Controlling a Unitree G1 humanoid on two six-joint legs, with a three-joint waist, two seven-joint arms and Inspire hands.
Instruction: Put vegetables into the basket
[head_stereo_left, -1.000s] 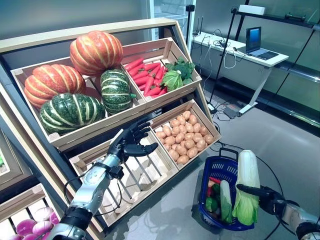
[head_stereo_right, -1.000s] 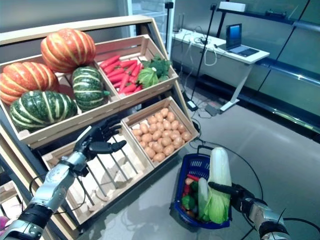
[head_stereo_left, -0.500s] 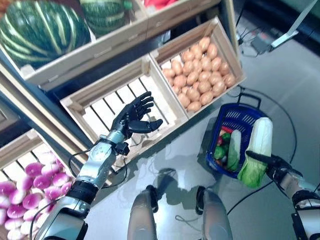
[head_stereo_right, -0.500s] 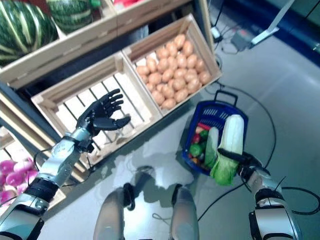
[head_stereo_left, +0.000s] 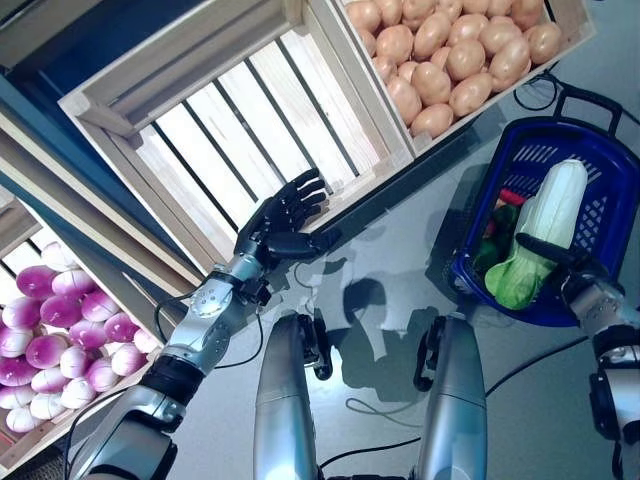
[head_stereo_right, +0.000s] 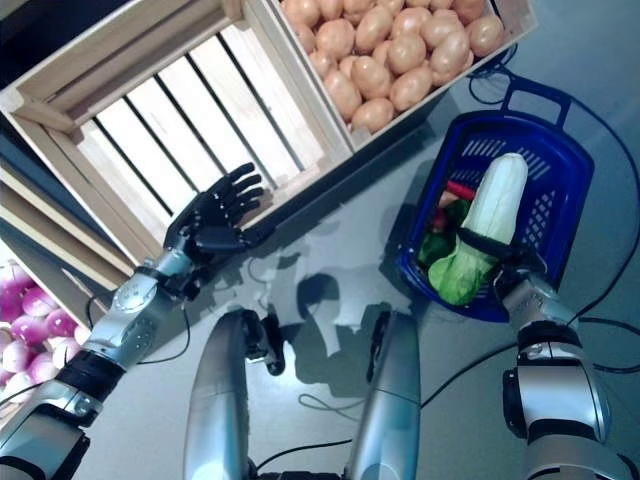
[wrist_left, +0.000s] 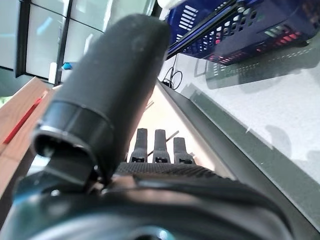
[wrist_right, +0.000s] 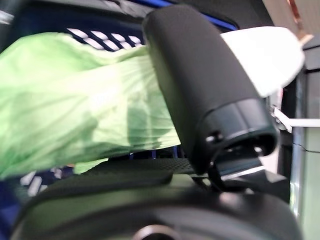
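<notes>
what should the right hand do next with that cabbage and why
Probably lower it a little and let go. The right hand grips the cabbage over the blue basket, which already holds other vegetables, so release should drop it in.

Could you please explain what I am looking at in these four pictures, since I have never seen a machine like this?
This is a humanoid robot with two silver arms ending in dark fingered hands. Two pictures come from a stereo camera on its head, looking down; the other two come from cameras on its wrists, so each hand fills its own view.

The right hand grips a napa cabbage over a blue basket standing on the floor, which already holds other vegetables. The left hand is open and empty, hanging beside an empty wooden crate. Next to that is a crate of potatoes, and lower on the robot's left a crate of purple-and-white turnips.
</notes>
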